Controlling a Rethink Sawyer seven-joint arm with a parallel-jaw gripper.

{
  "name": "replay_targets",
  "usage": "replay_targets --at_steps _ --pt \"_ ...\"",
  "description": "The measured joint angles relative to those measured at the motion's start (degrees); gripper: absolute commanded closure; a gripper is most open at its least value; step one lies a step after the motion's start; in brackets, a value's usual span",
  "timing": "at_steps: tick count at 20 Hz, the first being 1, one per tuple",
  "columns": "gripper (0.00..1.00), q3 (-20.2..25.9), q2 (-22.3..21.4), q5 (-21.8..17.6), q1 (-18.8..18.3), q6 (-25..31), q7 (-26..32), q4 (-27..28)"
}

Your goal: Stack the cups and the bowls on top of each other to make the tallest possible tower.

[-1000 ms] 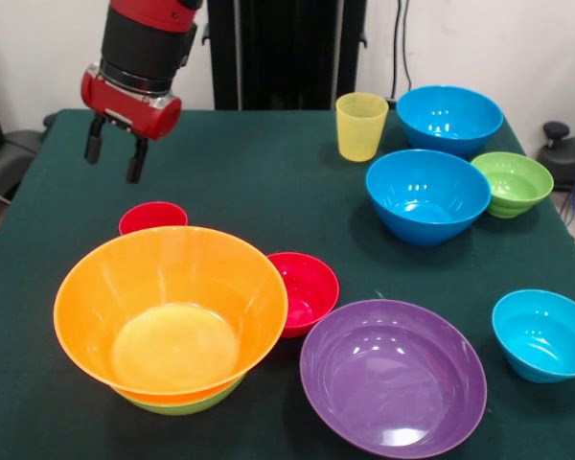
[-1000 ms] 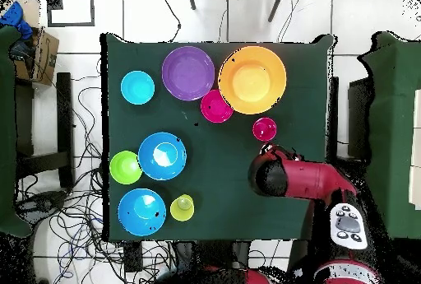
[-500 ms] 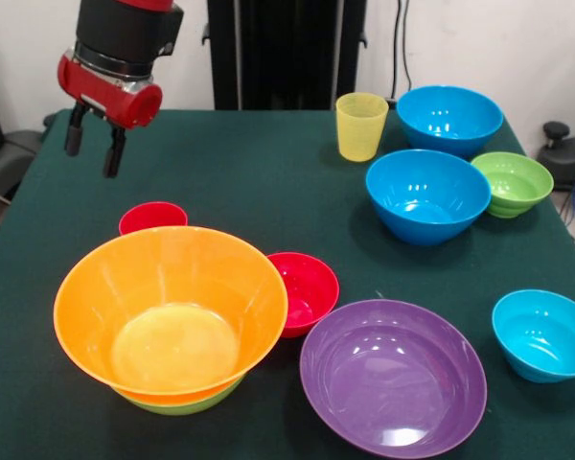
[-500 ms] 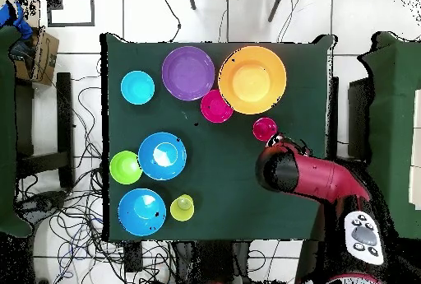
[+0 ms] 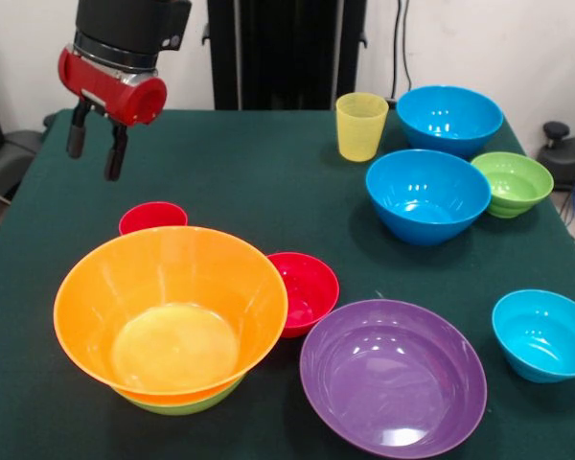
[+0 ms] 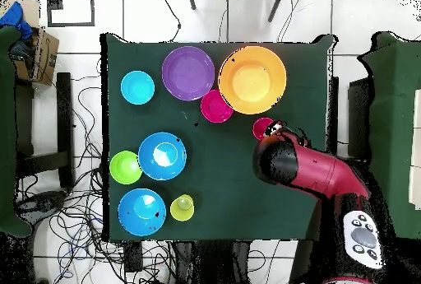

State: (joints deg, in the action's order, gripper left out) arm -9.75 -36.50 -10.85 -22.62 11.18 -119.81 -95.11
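Note:
A large orange bowl (image 5: pixel 170 311) sits nested in a lime-green bowl (image 5: pixel 187 401) at the front left; this stack also shows in the overhead view (image 6: pixel 252 79). A red cup (image 5: pixel 151 217) stands on the table just behind it. My gripper (image 5: pixel 94 151) hangs open and empty in the air, behind and to the left of the red cup. In the overhead view the arm's head (image 6: pixel 284 161) covers part of the red cup (image 6: pixel 262 128). A small red bowl (image 5: pixel 305 290) lies beside the stack and a purple bowl (image 5: pixel 393 377) at the front. A yellow cup (image 5: pixel 361 126) stands at the back.
Two medium blue bowls (image 5: pixel 426 195) (image 5: pixel 449 119) and a ribbed green bowl (image 5: pixel 513 183) stand at the back right. A small blue bowl (image 5: pixel 544 335) is at the right edge. The green table (image 5: pixel 249 182) is bare in its middle.
In the front view my gripper has moved left and a little up, still open. In the overhead view the arm has swung and its head has come over the red cup.

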Motion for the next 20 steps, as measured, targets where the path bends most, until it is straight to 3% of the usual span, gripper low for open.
replay_targets --at_steps 12,20 --pt "0.0 0.0 0.4 4.4 2.9 0.0 0.0 1.5" --pt "0.0 -0.1 3.3 4.6 2.4 0.0 0.0 1.9"
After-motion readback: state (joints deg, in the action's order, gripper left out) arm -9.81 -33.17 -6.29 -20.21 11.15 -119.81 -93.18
